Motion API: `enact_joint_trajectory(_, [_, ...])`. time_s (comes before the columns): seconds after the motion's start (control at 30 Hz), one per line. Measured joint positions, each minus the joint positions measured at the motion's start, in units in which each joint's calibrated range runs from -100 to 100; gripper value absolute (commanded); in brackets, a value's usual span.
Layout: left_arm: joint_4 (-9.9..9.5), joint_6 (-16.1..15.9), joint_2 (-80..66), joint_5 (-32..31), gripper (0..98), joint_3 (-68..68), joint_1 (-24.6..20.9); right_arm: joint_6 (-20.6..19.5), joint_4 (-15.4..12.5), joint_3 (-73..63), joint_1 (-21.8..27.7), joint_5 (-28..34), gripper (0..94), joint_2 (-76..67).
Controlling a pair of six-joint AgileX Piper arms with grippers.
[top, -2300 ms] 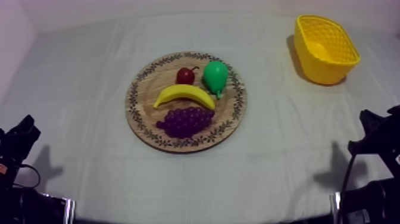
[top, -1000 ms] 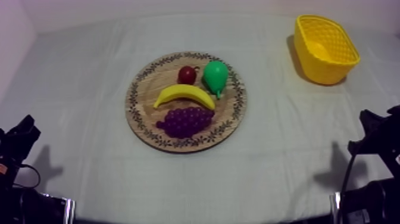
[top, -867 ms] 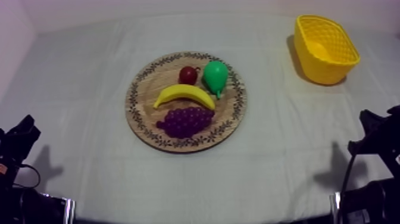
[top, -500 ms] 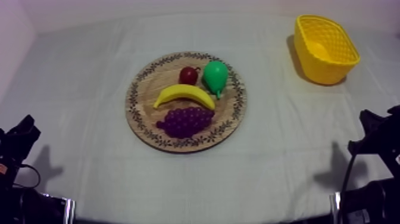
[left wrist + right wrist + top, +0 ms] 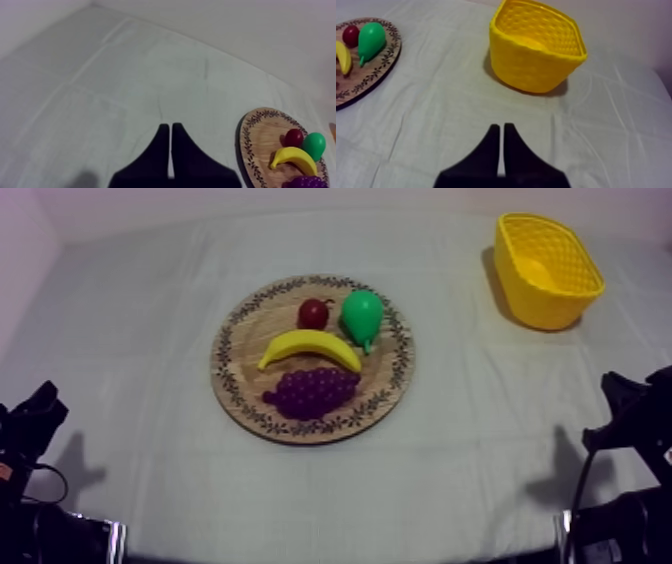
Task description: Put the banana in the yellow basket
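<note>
— Where to look for the banana (image 5: 310,346)?
— On the wooden board (image 5: 235,353), lying across its middle, between the grapes (image 5: 312,391) in front and the small red fruit (image 5: 313,313) and pear (image 5: 361,316) behind.
— And the yellow basket (image 5: 535,303)?
— Upright at the far right of the cloth (image 5: 150,288), well apart from the board.
— Left gripper (image 5: 170,126), right gripper (image 5: 501,126)?
— Clenched on nothing, fingers pressed together, well above bare cloth.

Green pear (image 5: 362,316) lies just beside small red fruit (image 5: 313,313). Purple bunch of grapes (image 5: 312,391) sits nearer the camera, apart from both. Grey-white cloth (image 5: 150,308) shows fold lines.
</note>
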Motion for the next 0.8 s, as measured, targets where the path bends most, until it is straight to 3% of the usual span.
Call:
enact_joint_trajectory(0.43, [0.0,0.0,0.0,0.0,0.1,0.0,0.0,-0.8,1.9,-9.4,-1.7,-0.2,0.6,13.1])
enact_joint_trajectory(0.8, [0.0,0.0,0.0,0.0,0.1,0.0,0.0,-1.0,3.1,-33.1,-7.1,7.7,0.6,35.1])
